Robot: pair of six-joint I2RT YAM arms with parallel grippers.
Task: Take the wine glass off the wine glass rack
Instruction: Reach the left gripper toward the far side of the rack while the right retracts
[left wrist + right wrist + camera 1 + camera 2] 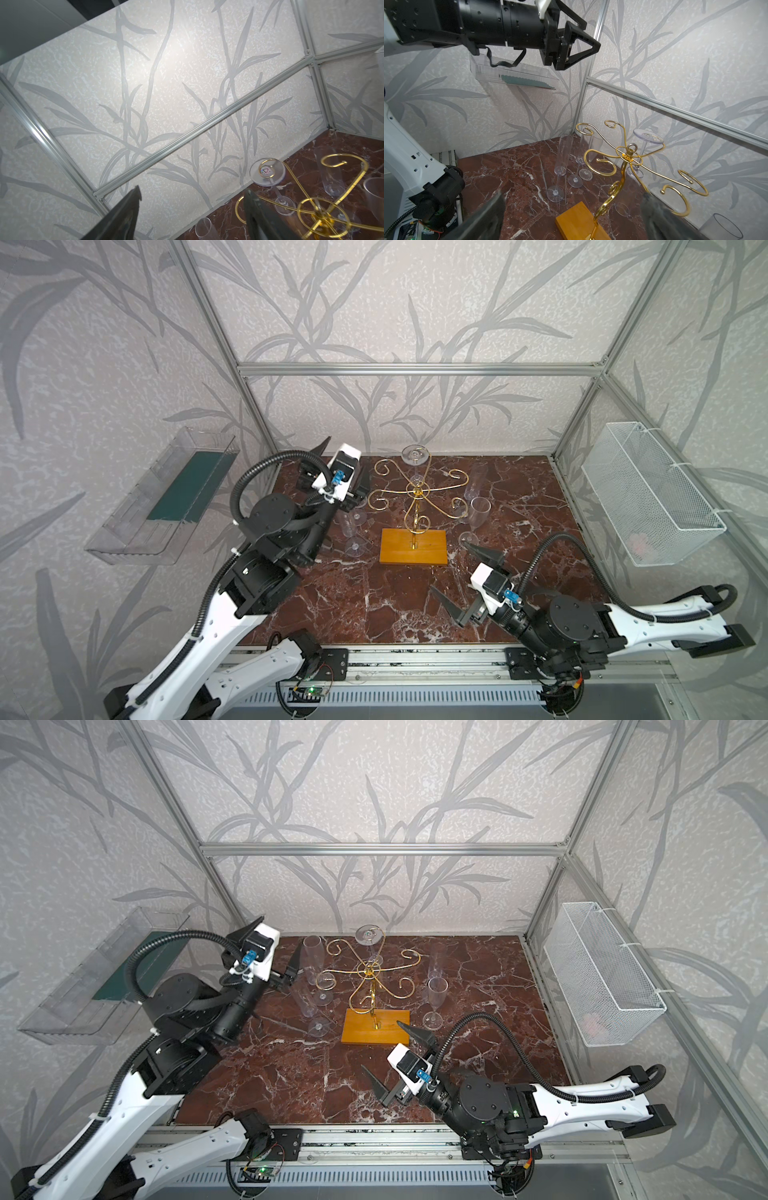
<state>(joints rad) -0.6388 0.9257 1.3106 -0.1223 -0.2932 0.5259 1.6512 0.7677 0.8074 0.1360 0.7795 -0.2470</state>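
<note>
A clear wine glass [409, 456] bearing a triangle-marked round sticker [266, 170] is being carried inverted at the gold wire rack [417, 489]'s twelve o'clock. The left claw [192, 189] and right claw [573, 194] are being held wide, empty.

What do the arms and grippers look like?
The left arm and right arm have white shells, black joints and black corrugated cable hoses. The left gripper and right gripper have black triangular fingers, white camera blocks, small blue connectors.
</note>
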